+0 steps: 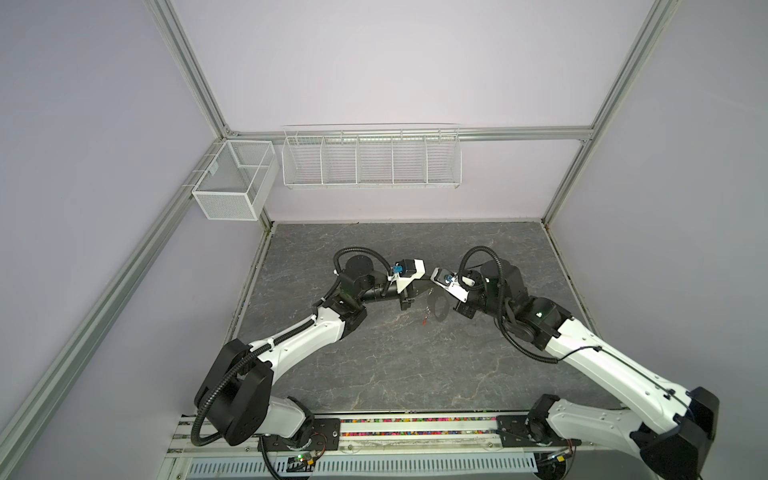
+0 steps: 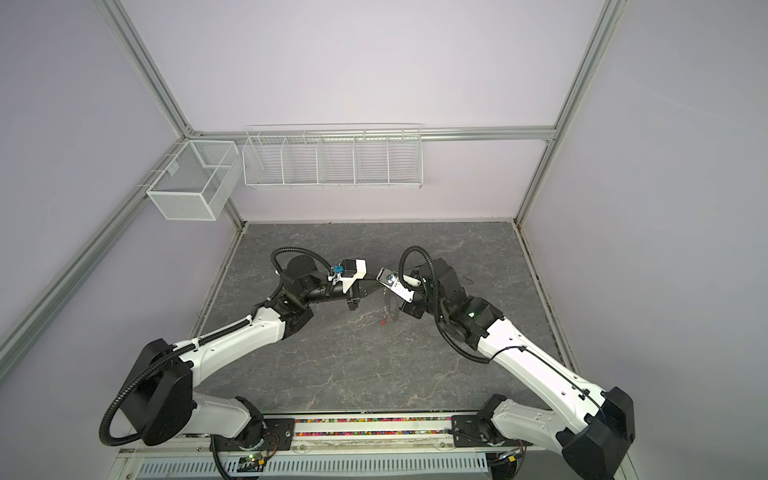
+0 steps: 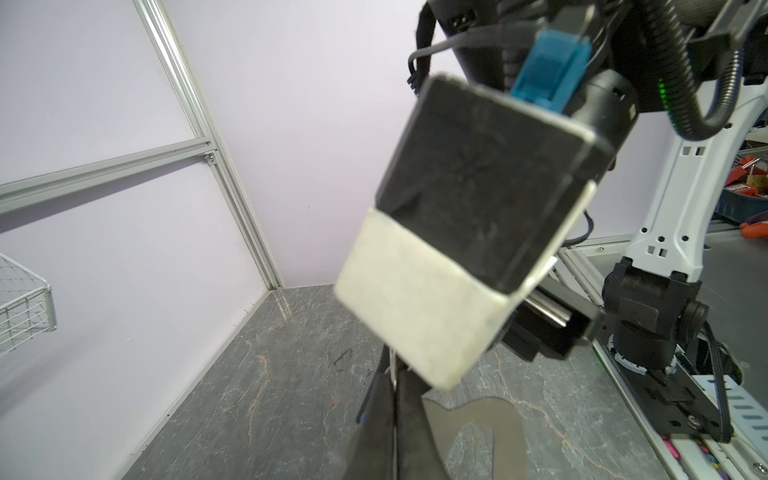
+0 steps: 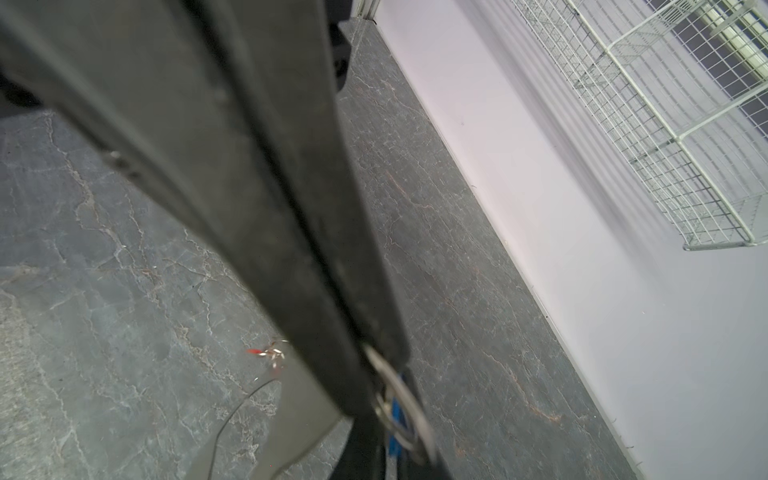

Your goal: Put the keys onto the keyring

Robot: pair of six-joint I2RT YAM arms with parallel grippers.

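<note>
the left tool (image 3: 395, 374) comes in just above the keyring (image 3: 478, 415), its black fingers pressed together on the blue-tagged key (image 4: 397, 415); a sliver of blue shows beside one finger in the left wrist view. in both top views the red-tagged key (image 1: 424, 321) sits at the keyring's left edge. the right wrist view shows it among small silvery chain links (image 4: 276, 354), and i cannot tell if it is fastened there. the keyring is a flat tan-grey crescent with an oblong cutout, over the middle of the dark marbled surface (image 1: 374, 353). whether it rests on the surface or hangs is unclear. the right tool (image 4: 374, 349) meets the left one tip to tip above the keyring, clamped narrow on a metal ring (image 4: 388, 388) touching the blue tag.
</note>
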